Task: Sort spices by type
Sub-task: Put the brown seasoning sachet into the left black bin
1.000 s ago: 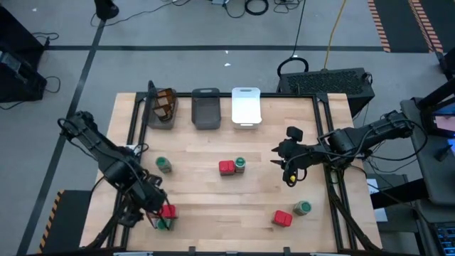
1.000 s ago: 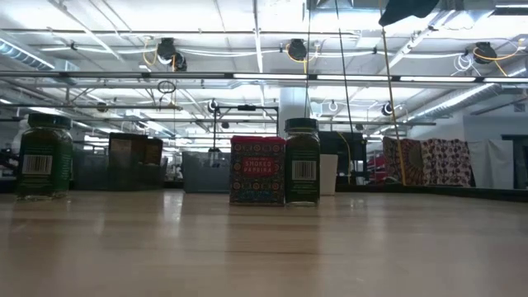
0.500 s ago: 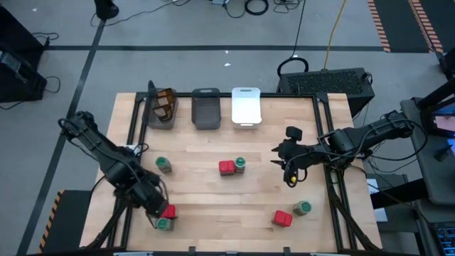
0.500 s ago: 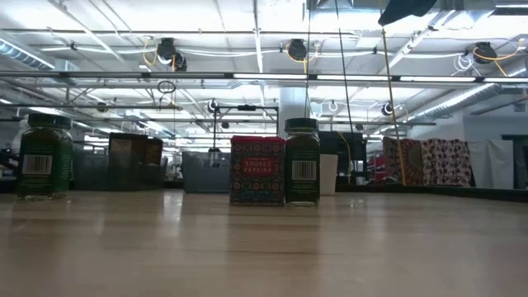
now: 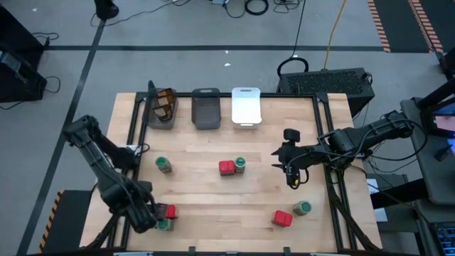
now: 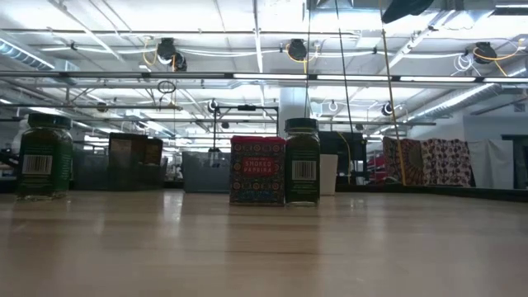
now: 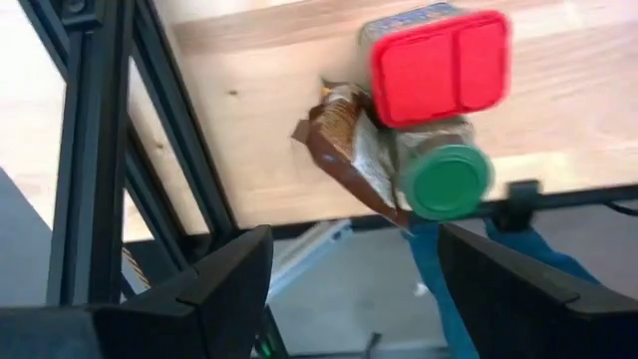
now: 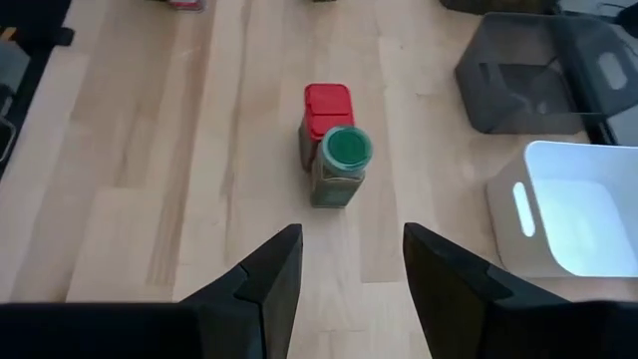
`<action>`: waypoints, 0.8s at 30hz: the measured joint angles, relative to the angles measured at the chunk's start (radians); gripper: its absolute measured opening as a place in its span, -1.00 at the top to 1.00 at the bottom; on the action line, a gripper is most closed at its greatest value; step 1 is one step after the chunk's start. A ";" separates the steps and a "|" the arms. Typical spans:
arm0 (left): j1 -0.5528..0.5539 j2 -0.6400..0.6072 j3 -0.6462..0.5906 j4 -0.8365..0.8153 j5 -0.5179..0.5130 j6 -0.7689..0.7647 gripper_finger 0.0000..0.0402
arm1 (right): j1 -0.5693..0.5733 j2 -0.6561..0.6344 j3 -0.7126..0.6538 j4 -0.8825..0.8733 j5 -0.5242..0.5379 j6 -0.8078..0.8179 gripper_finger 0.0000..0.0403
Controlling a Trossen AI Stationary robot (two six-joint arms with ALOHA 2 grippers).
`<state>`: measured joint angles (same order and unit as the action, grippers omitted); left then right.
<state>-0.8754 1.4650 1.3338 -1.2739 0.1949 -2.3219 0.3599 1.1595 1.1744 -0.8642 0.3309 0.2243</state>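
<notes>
At the table's near left corner a red tin [image 7: 439,65], a green-lidded jar [image 7: 447,181] and a brown packet [image 7: 344,150] stand close together, the packet against the jar by the table's edge. My left gripper [image 5: 151,217] hovers open just left of them, pointing steeply down. My right gripper [image 5: 279,162] hangs open over the right half of the table. It faces a red tin [image 8: 327,105] and a green-lidded jar [image 8: 344,160] that stand side by side at mid-table. More spices stand apart: a jar [image 5: 164,165], a tin [image 5: 282,217] and a jar [image 5: 303,208].
Along the far edge stand three bins: a dark grey one [image 5: 162,108] with brown packets in it, a second dark grey bin [image 5: 206,108] and a white bin [image 5: 246,105]. A black frame rail [image 7: 95,150] runs along the table's left edge beside my left gripper.
My left gripper has moved toward the table's near left corner and sunk a little. It has also rolled far about its own pointing line and now stands beside the tin and jar there. My right gripper has turned slightly in place. No spice has moved.
</notes>
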 joint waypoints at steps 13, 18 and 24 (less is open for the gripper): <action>-0.006 0.150 0.000 -0.002 0.001 -0.012 -0.42 | 0.000 0.000 0.000 0.000 -0.023 -0.030 0.21; 0.001 0.180 0.000 0.001 -0.013 -0.011 -0.42 | 0.000 0.000 0.000 0.000 -0.023 -0.038 0.21; 0.005 0.194 0.002 0.007 -0.011 -0.011 -0.35 | 0.000 0.000 0.000 0.000 -0.023 -0.039 0.21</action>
<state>-0.8708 1.6592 1.3354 -1.2671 0.1837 -2.3325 0.3599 1.1599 1.1744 -0.8642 0.3077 0.1856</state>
